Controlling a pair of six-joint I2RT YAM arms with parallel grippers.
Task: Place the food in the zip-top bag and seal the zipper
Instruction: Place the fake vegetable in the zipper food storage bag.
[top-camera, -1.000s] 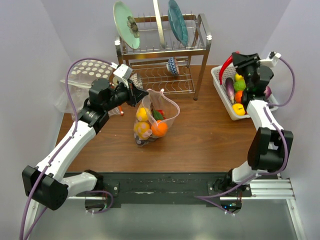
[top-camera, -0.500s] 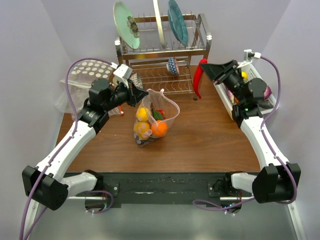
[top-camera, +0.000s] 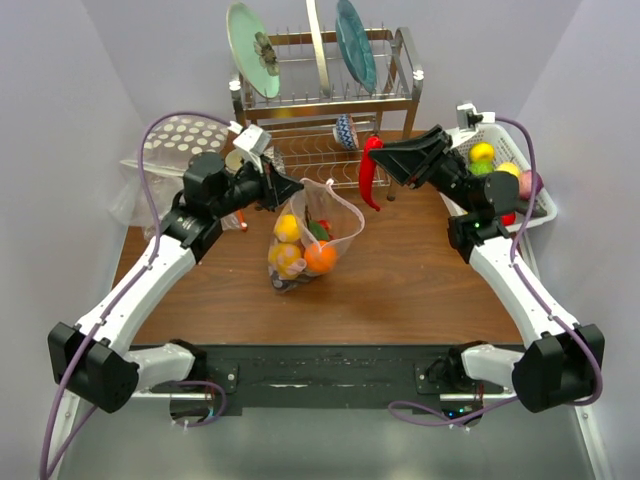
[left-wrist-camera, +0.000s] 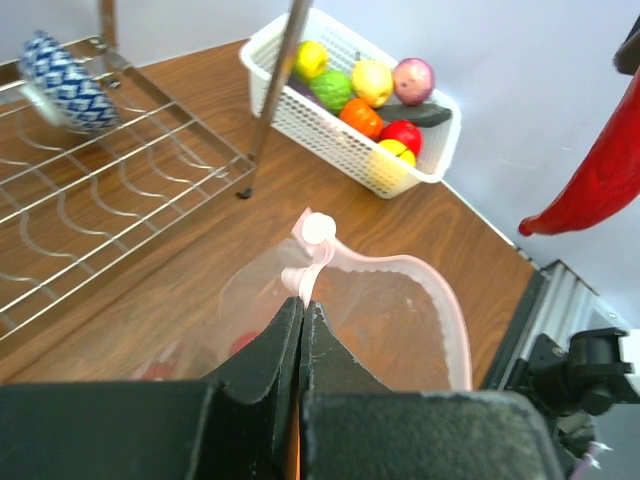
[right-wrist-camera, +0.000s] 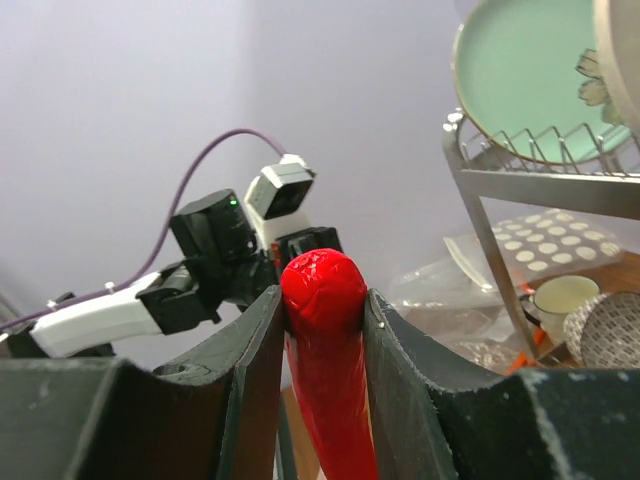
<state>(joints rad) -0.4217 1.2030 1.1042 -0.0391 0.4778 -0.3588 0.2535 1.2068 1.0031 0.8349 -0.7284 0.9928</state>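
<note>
The see-through zip-top bag (top-camera: 335, 222) stands on the table's middle with a yellow lemon (top-camera: 286, 228) and an orange (top-camera: 320, 258) among the toy food inside. My left gripper (top-camera: 290, 188) is shut on the bag's mouth edge and holds it up; in the left wrist view my left gripper (left-wrist-camera: 302, 303) pinches the pinkish zipper strip (left-wrist-camera: 452, 312), and the mouth gapes open. My right gripper (top-camera: 388, 162) is shut on a long red pepper (top-camera: 371, 182), which hangs in the air right of the bag. The right wrist view shows the pepper (right-wrist-camera: 330, 380) clamped between the fingers.
A white basket (top-camera: 543, 212) with more toy fruit stands at the far right; it also shows in the left wrist view (left-wrist-camera: 330, 150). A metal dish rack (top-camera: 405, 100) with plates and a patterned bowl (top-camera: 344, 131) stands behind the bag. A polka-dot bag (top-camera: 170, 150) lies at back left.
My right arm has swung left from the basket, carrying the red pepper to a spot near the bag. My left gripper has kept its hold on the bag's mouth.
</note>
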